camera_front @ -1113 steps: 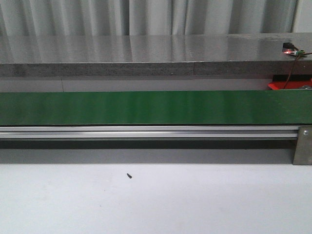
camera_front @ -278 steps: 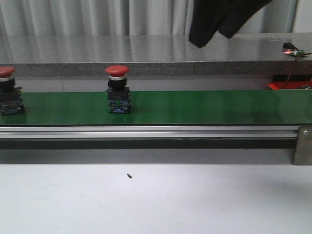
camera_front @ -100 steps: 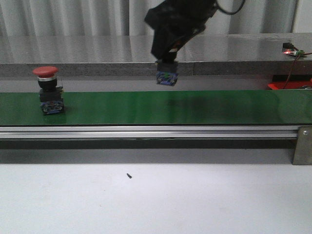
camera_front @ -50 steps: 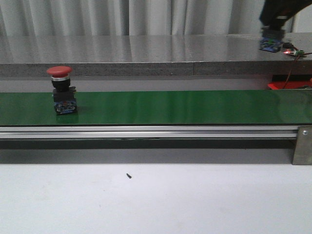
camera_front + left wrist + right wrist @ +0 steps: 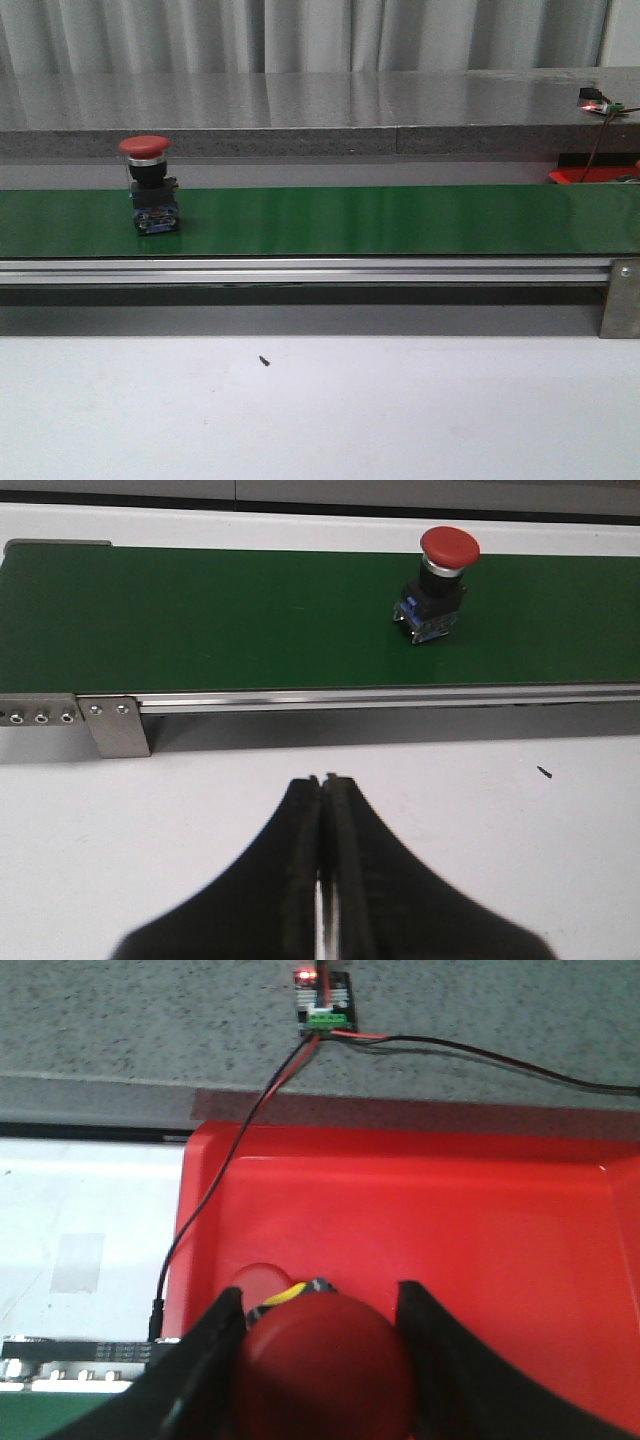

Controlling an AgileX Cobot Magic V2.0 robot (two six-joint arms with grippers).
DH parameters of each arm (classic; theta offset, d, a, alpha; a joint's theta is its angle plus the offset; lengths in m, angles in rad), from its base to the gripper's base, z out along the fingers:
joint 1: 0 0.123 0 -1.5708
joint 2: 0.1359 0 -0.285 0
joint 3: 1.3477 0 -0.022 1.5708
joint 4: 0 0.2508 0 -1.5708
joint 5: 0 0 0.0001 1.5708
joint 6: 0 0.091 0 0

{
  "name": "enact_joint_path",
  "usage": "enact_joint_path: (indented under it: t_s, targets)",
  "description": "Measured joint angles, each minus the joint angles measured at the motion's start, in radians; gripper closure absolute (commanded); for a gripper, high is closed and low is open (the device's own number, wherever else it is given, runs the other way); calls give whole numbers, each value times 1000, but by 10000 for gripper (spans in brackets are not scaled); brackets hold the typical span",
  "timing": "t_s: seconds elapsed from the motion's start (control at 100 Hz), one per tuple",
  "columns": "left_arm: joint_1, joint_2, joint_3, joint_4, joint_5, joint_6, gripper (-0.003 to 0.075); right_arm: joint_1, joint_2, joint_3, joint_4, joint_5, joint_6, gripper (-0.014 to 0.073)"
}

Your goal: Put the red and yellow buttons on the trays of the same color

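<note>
A red button (image 5: 150,185) with a black and blue base stands upright on the green belt (image 5: 380,220), left of centre. It also shows in the left wrist view as the red button (image 5: 440,585), far ahead of my left gripper (image 5: 322,782), which is shut and empty over the white table. My right gripper (image 5: 320,1305) is shut on another red button (image 5: 325,1365), held above the red tray (image 5: 480,1230). The red tray (image 5: 592,173) peeks in at the belt's right end. No yellow button or yellow tray is in view.
A grey stone ledge (image 5: 300,105) runs behind the belt. A small circuit board (image 5: 325,1005) with red and black wires sits on it beside the tray. A rounded red shape with a yellow stripe (image 5: 268,1282) lies in the tray under the held button.
The button on the belt has ridden to the right. My right arm carried its button rightward and out of the front view, to above the red tray.
</note>
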Motion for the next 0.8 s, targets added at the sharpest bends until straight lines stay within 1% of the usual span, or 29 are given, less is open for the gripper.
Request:
enact_joint_path:
  t_s: [0.19, 0.41, 0.66, 0.8]
  targets:
    - [0, 0, 0, 0, 0, 0, 740, -34, 65, 0, 0, -47, 42, 467]
    - [0, 0, 0, 0, 0, 0, 740, -58, 161, 2, 2, -108, 60, 467]
    - [0, 0, 1, 0, 0, 0, 740, -60, 246, 2, 5, -190, 62, 467]
    - [0, 0, 1, 0, 0, 0, 740, -60, 292, 2, 7, -206, 62, 459]
